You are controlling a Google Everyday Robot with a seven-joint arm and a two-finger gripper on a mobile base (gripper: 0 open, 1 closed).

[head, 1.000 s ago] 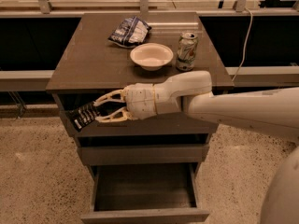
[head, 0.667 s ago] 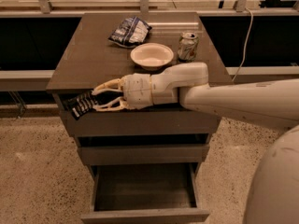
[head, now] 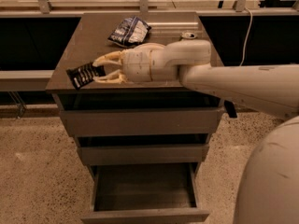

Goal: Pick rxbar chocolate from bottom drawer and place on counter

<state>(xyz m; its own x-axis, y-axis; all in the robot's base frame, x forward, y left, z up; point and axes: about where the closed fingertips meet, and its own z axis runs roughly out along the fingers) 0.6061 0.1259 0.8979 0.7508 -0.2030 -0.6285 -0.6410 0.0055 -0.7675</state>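
Note:
My gripper (head: 96, 69) is over the front left part of the counter (head: 84, 41), shut on the rxbar chocolate (head: 84, 75). The bar is a small flat black wrapper with white lettering, held at its right end between the cream fingertips (head: 100, 59), just above the counter's front left corner. The bottom drawer (head: 145, 190) is pulled out at the foot of the cabinet and its inside looks empty. My white arm comes in from the right across the counter.
A blue-and-white chip bag (head: 130, 31) lies at the back of the counter. The top of a can (head: 188, 35) shows behind my arm. The two upper drawers (head: 140, 121) are partly pulled out. A speckled floor lies all around the cabinet.
My gripper has moved up and back with the bar, from in front of the top drawer to over the counter's front left corner. The bowl is now hidden behind my arm.

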